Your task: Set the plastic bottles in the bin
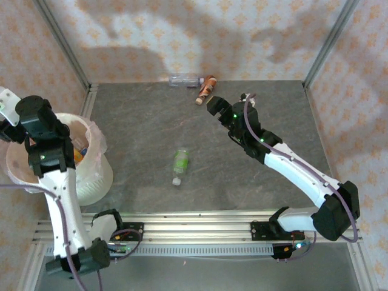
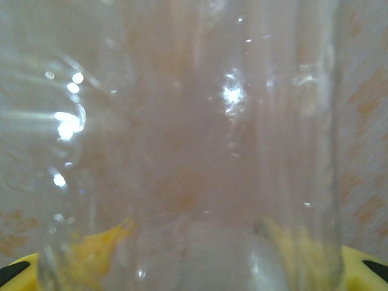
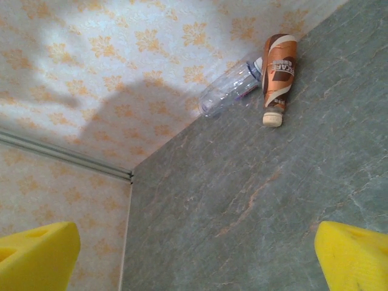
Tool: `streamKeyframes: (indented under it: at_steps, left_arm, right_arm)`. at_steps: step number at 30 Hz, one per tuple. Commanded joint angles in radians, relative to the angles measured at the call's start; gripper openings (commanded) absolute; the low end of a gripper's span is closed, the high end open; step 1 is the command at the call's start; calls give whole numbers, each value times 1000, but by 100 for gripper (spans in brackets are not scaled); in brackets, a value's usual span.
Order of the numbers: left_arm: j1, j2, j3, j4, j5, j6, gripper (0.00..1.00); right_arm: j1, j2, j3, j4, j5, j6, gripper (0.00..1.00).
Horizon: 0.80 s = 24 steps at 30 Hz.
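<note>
A clear plastic bottle (image 2: pixel 194 151) sits right against the left wrist camera, held upright between the yellow fingers (image 2: pixel 364 267); my left gripper (image 2: pixel 194 273) is shut on it. In the top view that gripper (image 1: pixel 8 115) hangs over the far left rim of the bin (image 1: pixel 91 182), a white bucket with a pinkish bag holding several bottles (image 1: pixel 81 151). A green-labelled bottle (image 1: pixel 180 162) lies mid-table. By the back wall lie a clear bottle (image 1: pixel 185 79) (image 3: pixel 233 90) and a brown-labelled bottle (image 1: pixel 207 89) (image 3: pixel 279 70). My right gripper (image 1: pixel 215 104) (image 3: pixel 197 254) hovers open just short of them, with nothing between its pads.
Patterned walls with metal corner posts (image 1: pixel 321 42) close in the grey table (image 1: pixel 145 121) on three sides. An aluminium rail (image 1: pixel 200 227) with both arm bases runs along the near edge. The bin stands at the table's left edge.
</note>
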Motion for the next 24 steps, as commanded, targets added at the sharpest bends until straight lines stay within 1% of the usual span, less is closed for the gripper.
streamKeyframes:
  at_steps: [1, 4, 6, 8, 9, 11, 13, 17, 19, 22, 24]
  left_arm:
    - [82, -10, -69, 100, 85, -81, 53]
    - [126, -10, -134, 186, 142, -44, 54]
    - [133, -5, -169, 224, 152, 17, 56]
    - [142, -5, -206, 256, 131, 57, 57]
    - [152, -11, -234, 283, 103, 49, 57]
    - [201, -30, -268, 281, 119, -29, 58]
    - [246, -33, -281, 242, 132, -107, 59]
    - [261, -24, -272, 163, 75, -168, 62]
    - [262, -25, -268, 131, 49, -197, 67]
    - [263, -22, -256, 94, -1, -238, 84]
    - [263, -21, -244, 73, -8, -251, 89]
  right_arm:
    - [-10, -19, 40, -33, 18, -37, 99]
    - [-11, -18, 43, -40, 21, -42, 99]
    - [-12, -16, 42, -42, 23, -43, 99]
    - [-13, -17, 43, -44, 23, -43, 99]
    - [-13, -14, 40, -45, 23, -43, 99]
    - [-13, -10, 40, -44, 23, -40, 99]
    - [-14, -4, 45, -47, 17, -41, 99]
    - [-15, 1, 53, -64, 14, -48, 99]
    - [-15, 2, 52, -75, 19, -49, 99]
    - [-16, 2, 50, -85, 23, -50, 99]
    - [-16, 2, 52, -94, 27, -52, 99]
